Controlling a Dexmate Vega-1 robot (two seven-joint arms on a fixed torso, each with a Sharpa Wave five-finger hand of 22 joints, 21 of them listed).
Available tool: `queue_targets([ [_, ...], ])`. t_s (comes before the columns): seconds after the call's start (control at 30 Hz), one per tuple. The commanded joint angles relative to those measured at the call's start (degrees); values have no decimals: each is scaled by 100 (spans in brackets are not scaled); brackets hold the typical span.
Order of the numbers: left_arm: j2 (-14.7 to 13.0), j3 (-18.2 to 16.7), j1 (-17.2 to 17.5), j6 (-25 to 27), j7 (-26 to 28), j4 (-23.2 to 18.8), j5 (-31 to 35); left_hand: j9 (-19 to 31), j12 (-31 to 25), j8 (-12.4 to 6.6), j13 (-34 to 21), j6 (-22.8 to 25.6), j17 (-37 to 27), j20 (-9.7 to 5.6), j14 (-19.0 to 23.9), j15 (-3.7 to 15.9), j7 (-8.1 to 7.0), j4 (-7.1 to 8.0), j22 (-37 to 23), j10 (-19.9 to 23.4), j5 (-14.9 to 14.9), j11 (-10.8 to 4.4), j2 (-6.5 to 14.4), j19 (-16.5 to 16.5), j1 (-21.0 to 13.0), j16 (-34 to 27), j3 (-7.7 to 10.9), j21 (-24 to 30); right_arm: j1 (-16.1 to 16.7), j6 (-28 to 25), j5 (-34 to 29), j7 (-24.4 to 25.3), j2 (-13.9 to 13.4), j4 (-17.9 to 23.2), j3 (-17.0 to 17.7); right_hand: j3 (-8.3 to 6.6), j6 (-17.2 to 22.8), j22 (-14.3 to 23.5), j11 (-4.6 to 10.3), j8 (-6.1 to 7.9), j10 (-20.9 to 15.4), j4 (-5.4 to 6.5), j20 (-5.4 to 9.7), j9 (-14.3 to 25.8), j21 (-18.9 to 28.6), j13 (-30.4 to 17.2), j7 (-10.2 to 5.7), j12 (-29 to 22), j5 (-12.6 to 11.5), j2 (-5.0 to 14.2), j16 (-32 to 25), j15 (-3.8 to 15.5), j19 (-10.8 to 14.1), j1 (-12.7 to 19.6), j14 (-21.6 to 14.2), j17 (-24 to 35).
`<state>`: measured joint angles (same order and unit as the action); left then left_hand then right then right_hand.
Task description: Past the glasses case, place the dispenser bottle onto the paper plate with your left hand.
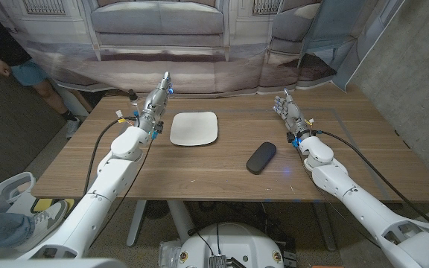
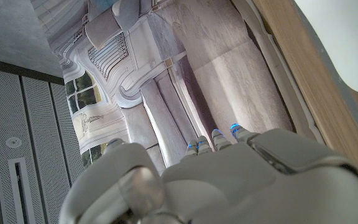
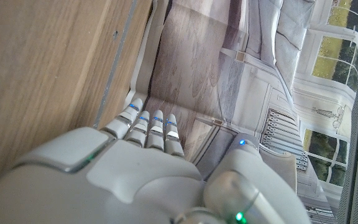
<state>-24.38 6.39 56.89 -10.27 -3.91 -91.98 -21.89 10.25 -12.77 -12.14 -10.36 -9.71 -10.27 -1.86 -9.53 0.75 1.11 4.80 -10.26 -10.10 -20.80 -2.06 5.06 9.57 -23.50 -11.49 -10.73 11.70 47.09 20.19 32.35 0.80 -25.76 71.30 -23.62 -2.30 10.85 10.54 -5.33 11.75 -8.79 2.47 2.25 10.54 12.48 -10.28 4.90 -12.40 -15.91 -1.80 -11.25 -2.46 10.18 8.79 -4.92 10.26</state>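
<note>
A white square paper plate (image 1: 194, 129) lies on the wooden table (image 1: 222, 182), left of its middle. A black glasses case (image 1: 261, 158) lies to the plate's right, nearer the front edge. My left hand (image 1: 155, 100) stands just left of the plate, fingers stretched toward the far edge, holding nothing. In the left wrist view, my left hand (image 2: 229, 180) shows its palm side, with the plate (image 2: 353, 43) beside it. My right hand (image 1: 287, 110) stands at the right, beyond the case, fingers stretched out and empty. It shows again as my right hand (image 3: 135, 168) over the table (image 3: 42, 62).
A printed backdrop of a sofa (image 1: 159, 30) hangs behind the table's far edge. A person (image 1: 21, 71) stands at the far left corner. Bare wood lies between plate and case and along the front edge.
</note>
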Motion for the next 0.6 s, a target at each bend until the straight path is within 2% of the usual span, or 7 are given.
queue_targets([
  [0.03, -124, -61, 184, 34, 125, -312, 21, 25, 20, -11, -16, -140, -13, -287, -214, 11, -39, -16, -13, -92, -33, -7, -2, 660, -56, 3, -16, 7, -35, 69, 39, -78, 25, -67, 8, 39, 42, 12, -12, -28, 35, 11, 57, 7, -23, -8, -6, 9, 9, 26, 17, -24, 42, -2, -55, 24],
  [0.6, -310, -153, 523, -43, 236, -677, -4, 26, 32, 1, -16, -119, -14, -275, -198, 15, -36, -32, -15, -78, -29, -6, 6, 658, -95, 14, -24, 4, 210, 24, 6, 96, -133, 289, 87, 54, 17, 16, -37, -45, 116, 14, 70, 9, -46, -11, -7, 47, 19, 43, 38, -25, 3, -10, -20, 29],
])
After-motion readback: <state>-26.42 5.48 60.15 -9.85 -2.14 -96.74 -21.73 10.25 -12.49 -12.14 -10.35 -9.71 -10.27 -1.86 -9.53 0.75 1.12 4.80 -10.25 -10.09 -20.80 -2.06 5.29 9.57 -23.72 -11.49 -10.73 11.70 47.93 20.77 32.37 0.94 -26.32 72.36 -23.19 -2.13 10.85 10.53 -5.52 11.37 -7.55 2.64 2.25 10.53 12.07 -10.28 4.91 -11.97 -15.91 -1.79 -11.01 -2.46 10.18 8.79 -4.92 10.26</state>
